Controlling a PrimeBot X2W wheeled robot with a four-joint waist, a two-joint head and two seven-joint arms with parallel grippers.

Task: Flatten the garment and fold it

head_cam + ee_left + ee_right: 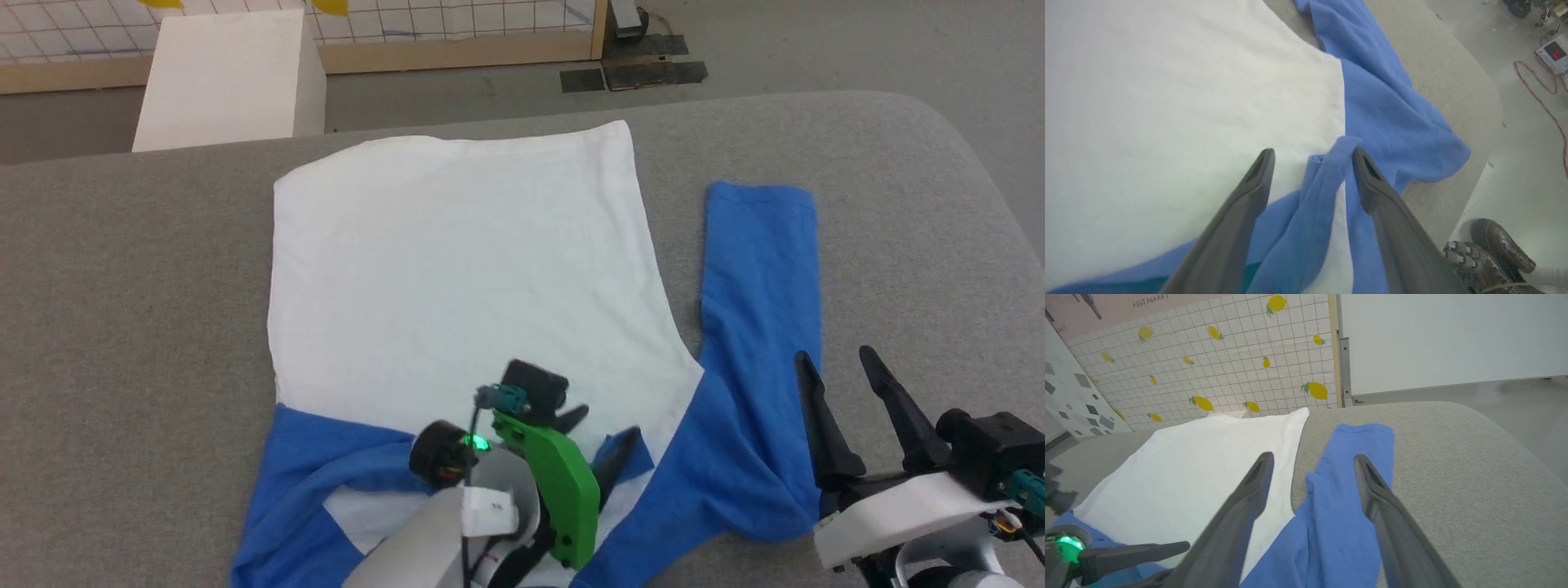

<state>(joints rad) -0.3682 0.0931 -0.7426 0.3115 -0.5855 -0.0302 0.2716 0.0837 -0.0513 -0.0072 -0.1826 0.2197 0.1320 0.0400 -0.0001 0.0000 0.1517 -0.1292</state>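
Dark tapered tool fingers (820, 425), green L-wrist bracket (559, 482) w/ LED (473, 443), white forearms (898, 506)

Right of the right gripper (1312, 457): bare grey surface (1474, 477), free to pass. Between the left gripper's (1312, 153) spread fingers: raised blue fold of the garment (1327, 175), in the way.

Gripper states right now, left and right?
Left gripper: open, astride a raised blue fold of the white cotton shirt with blue sleeves, not clamped.
Right gripper: open, empty, beside the outstretched blue sleeve.
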